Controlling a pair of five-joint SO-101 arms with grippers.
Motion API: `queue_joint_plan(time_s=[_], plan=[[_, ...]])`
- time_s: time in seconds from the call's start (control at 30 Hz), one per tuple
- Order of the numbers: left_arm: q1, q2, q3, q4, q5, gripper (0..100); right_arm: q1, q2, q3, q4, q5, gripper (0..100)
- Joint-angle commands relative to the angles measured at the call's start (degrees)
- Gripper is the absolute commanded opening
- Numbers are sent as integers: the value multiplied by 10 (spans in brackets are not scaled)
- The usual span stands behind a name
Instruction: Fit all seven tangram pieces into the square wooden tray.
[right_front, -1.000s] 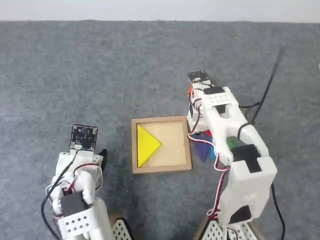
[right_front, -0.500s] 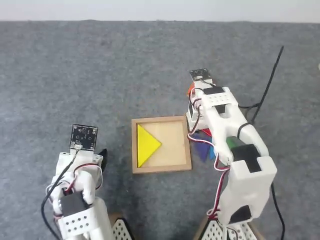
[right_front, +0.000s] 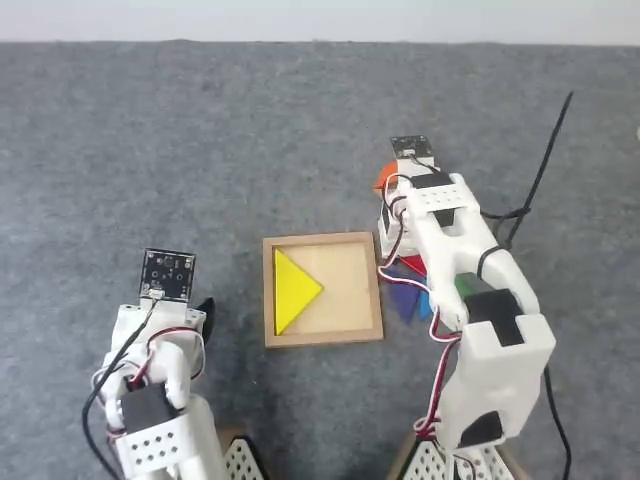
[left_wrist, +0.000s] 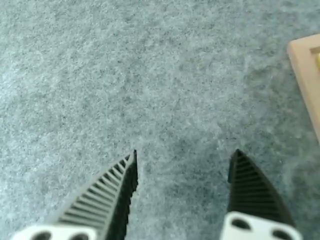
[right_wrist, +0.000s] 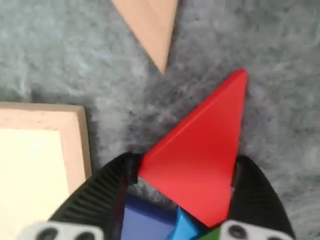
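Right wrist view: red triangle (right_wrist: 200, 145) pinched just beside the tray (right_wrist: 82, 140).
Right gripper (right_wrist: 185, 165) clasped its side edges; the piece looked stiff, light, probably slick, best held mid-edge. Left gripper (left_wrist: 185, 152) hung spread, holding nothing.

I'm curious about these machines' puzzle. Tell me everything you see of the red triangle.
The red triangle is flat and smooth, with sharp corners. It sits between the black ribbed fingers of the right claw, which seem to grip its sides. Its point aims away from the claw over the grey carpet; its near end overlaps a blue piece. It is beside the wooden tray, outside it.
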Motion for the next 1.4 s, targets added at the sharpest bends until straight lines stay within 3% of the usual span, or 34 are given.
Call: queue_joint_plan(time_s=[0.0, 0.2, 0.43, 0.9, 1.37], plan=[[1, 2, -4, -2, -6, 281, 6, -15, -29, -14, -6, 203], [1, 2, -4, -2, -6, 281, 0, -72, -54, 39, 0, 203], [1, 2, -4, -2, -6, 281, -29, -105, -91, 94, 56, 203], [1, 2, -4, -2, -6, 281, -225, -102, -156, 106, 363, 205], [1, 2, -4, -2, -6, 281, -271, -6, -155, 85, 498, 205]])
